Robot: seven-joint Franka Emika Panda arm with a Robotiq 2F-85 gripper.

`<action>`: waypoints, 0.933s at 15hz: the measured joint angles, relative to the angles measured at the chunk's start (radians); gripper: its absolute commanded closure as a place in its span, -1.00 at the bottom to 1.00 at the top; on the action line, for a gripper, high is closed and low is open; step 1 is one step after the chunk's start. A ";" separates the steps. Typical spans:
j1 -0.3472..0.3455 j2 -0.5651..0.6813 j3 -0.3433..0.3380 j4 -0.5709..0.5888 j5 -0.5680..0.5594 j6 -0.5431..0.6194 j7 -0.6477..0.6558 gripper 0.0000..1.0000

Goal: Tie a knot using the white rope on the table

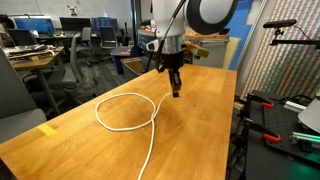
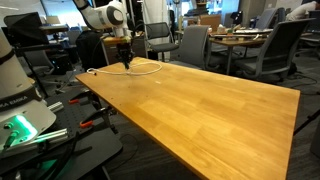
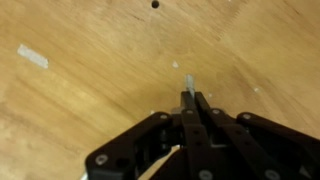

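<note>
The white rope point(image 1: 118, 97) lies on the wooden table point(image 1: 200, 130) in a loose loop, with a tail running toward the near edge. It also shows in an exterior view point(image 2: 150, 72) near the table's far corner. My gripper point(image 1: 175, 92) hangs just above the table beside the loop; it also shows in an exterior view point(image 2: 126, 63). In the wrist view the gripper point(image 3: 190, 100) has its fingers pressed together, with a short white rope end point(image 3: 187, 80) sticking out between the tips and more rope point(image 3: 165, 160) trailing below.
A strip of pale tape point(image 3: 32, 56) and a dark spot point(image 3: 155, 4) mark the tabletop. Yellow tape point(image 1: 48, 129) sits at one table edge. Office chairs point(image 2: 195, 45) and desks stand around; equipment point(image 2: 20, 110) stands beside the table.
</note>
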 measured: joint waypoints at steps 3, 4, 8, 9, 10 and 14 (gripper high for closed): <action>0.075 -0.127 0.028 -0.027 -0.063 0.013 0.061 0.97; 0.104 -0.153 0.034 -0.020 -0.110 0.012 0.102 0.97; 0.191 -0.166 0.044 0.096 -0.364 -0.024 0.320 0.97; 0.202 -0.153 0.045 0.141 -0.405 -0.054 0.355 0.97; 0.209 -0.133 0.047 0.189 -0.421 -0.093 0.368 0.97; 0.217 -0.009 0.047 0.403 -0.417 -0.275 0.367 0.97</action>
